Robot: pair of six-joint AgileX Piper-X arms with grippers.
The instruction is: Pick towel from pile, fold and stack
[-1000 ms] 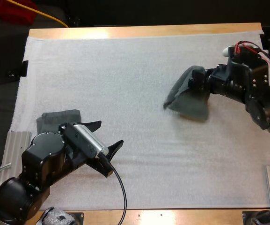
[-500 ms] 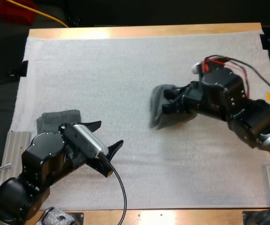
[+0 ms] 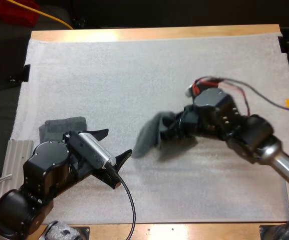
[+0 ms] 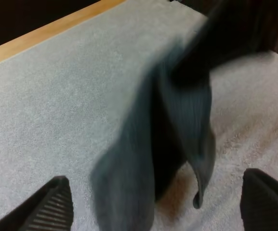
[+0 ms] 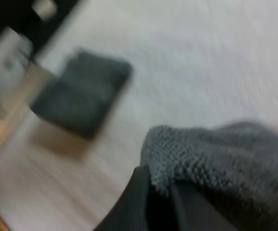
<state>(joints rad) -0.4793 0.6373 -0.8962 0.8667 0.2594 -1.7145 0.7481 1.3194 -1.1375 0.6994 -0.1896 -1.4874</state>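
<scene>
My right gripper (image 3: 173, 131) clamps a hanging towel (image 3: 145, 139); my left gripper (image 3: 118, 142), fingers apart, sits just left of it, with the stack (image 3: 59, 126) farther left.

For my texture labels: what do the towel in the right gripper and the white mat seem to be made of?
The towel: dark grey-green terry-like cloth, matte; small loops show where the right gripper pinches it. The white mat: perhaps foam or felt, matte, finely pebbled surface.
</scene>
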